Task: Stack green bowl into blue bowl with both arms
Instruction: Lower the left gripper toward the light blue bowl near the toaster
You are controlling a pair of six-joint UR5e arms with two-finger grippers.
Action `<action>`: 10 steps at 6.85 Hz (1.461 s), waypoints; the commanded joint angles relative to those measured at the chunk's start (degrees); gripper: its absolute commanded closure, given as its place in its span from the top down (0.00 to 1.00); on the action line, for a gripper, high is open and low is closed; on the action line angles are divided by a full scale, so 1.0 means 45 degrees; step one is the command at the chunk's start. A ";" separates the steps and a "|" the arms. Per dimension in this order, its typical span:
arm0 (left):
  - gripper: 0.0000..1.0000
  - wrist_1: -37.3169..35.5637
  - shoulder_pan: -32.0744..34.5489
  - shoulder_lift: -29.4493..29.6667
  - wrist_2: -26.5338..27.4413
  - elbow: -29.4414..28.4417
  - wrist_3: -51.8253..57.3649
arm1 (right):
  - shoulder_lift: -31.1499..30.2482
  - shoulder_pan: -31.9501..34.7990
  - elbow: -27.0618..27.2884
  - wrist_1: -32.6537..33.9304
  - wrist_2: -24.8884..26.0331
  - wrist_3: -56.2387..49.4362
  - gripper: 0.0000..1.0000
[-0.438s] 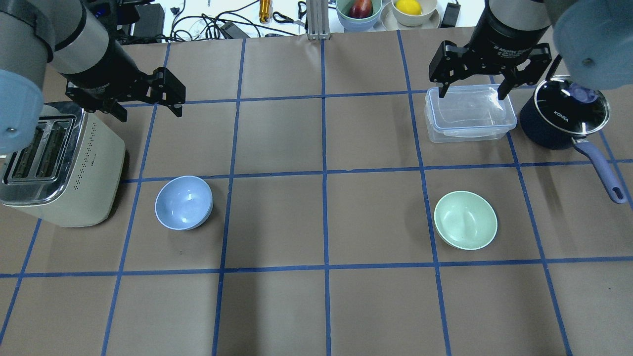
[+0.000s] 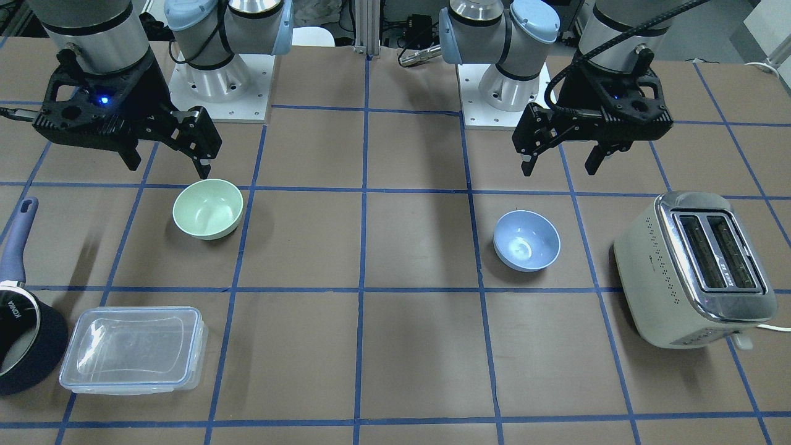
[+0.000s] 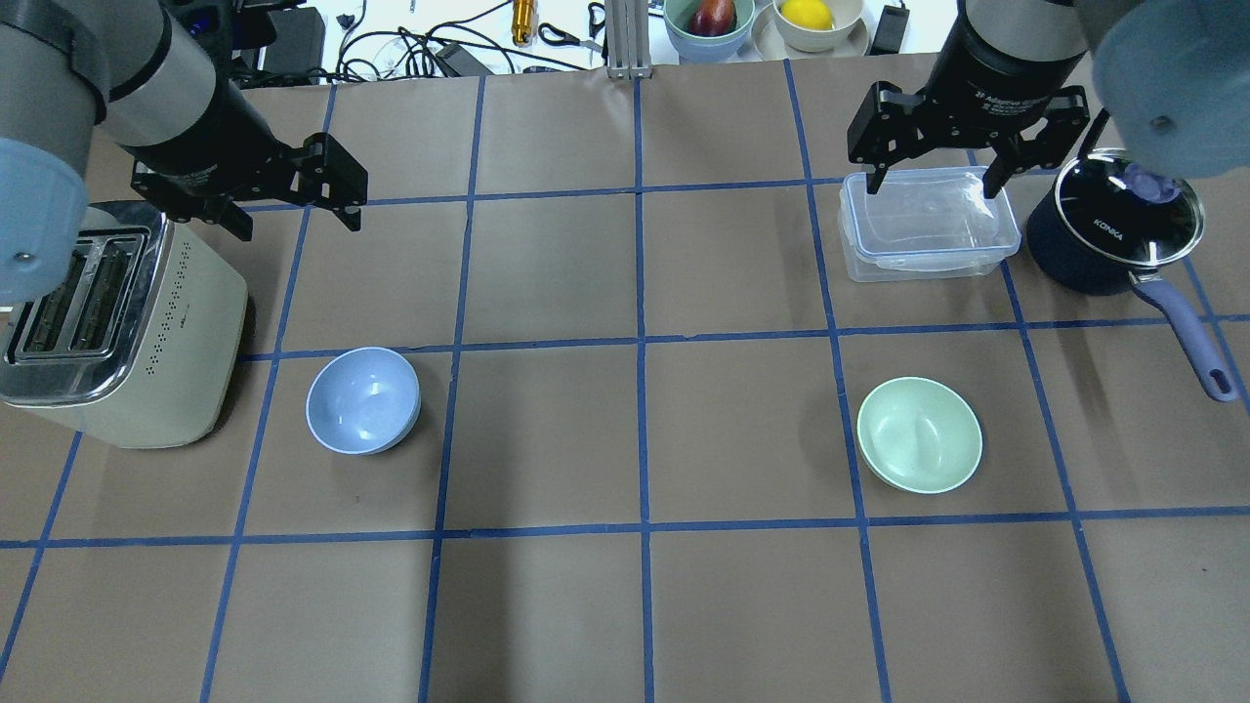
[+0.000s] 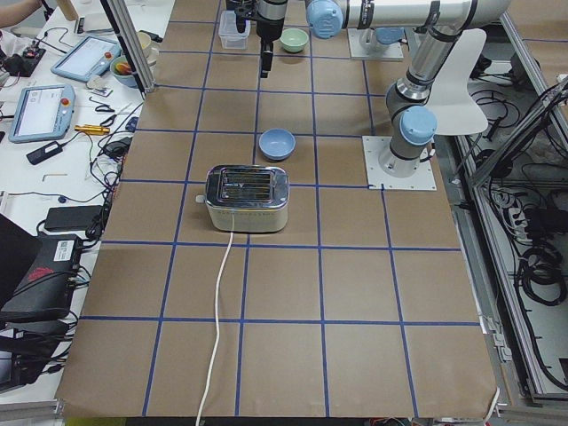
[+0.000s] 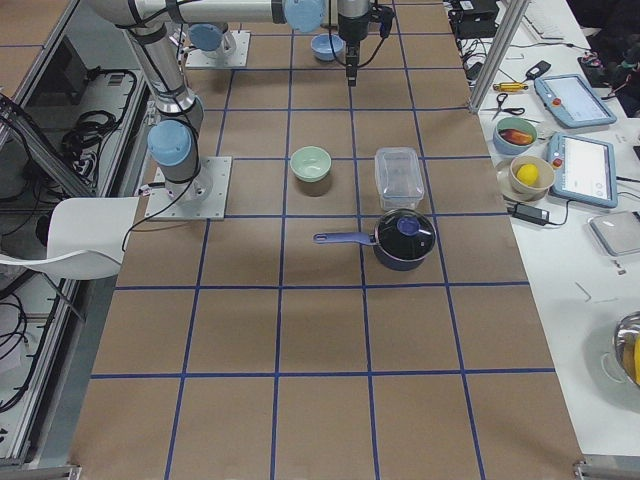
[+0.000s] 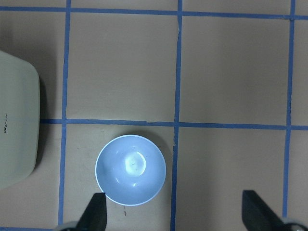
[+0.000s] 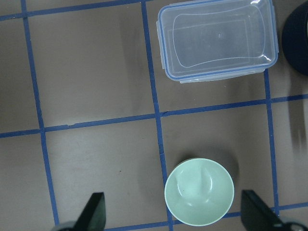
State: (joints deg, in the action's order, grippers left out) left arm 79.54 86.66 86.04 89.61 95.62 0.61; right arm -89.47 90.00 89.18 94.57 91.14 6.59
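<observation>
The green bowl point(image 3: 919, 434) sits upright on the table's right half; it also shows in the front view point(image 2: 207, 208) and the right wrist view point(image 7: 199, 191). The blue bowl point(image 3: 363, 400) sits upright on the left half, beside the toaster, and shows in the front view point(image 2: 526, 240) and the left wrist view point(image 6: 131, 170). My left gripper point(image 3: 298, 223) hangs open and empty, high above the table, behind the blue bowl. My right gripper point(image 3: 933, 186) hangs open and empty, high above the table, between the clear container and the green bowl.
A cream toaster point(image 3: 117, 322) stands at the left edge, next to the blue bowl. A clear lidded plastic container point(image 3: 928, 225) and a dark blue saucepan point(image 3: 1113, 229) with a glass lid stand at the back right. Bowls of fruit point(image 3: 710, 20) sit beyond the table's far edge.
</observation>
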 commanded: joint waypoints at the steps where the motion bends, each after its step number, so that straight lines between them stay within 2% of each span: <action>1: 1.00 0.0019 0.0000 0.0002 -0.0070 0.0001 0.0000 | -0.0001 0.0019 0.0007 0.0000 0.0000 0.0000 1.00; 5: 1.00 0.0077 -0.0137 0.0119 -0.0051 0.0021 0.0117 | 0.0019 0.0020 0.0201 -0.0350 -0.0020 -0.0039 1.00; 6: 1.00 0.0252 -0.0330 0.0158 -0.0012 0.0117 0.0601 | 0.0038 0.0058 0.0415 -0.1492 -0.0058 -0.0078 1.00; 7: 1.00 0.0427 -0.1357 0.0564 -0.0031 0.0331 0.2462 | 0.0077 0.0059 0.0745 -0.1446 -0.0175 -0.0078 1.00; 8: 1.00 0.0274 -0.2662 0.1052 -0.0108 0.1010 0.3563 | 0.0058 0.0059 0.0652 -0.1445 -0.0195 -0.0078 1.00; 9: 1.00 0.0002 -0.3352 0.1385 -0.0109 0.1732 0.3961 | 0.0019 0.0059 0.0496 -0.1445 -0.0195 -0.0097 1.00; 10: 1.00 -0.1431 -0.3514 0.1988 -0.0012 0.2571 0.4042 | 0.0019 0.0059 0.0282 -0.1001 -0.0215 -0.1393 1.00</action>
State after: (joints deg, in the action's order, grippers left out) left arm 78.18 73.03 92.28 89.27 103.13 17.24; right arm -89.32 90.26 91.39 88.57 90.27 4.84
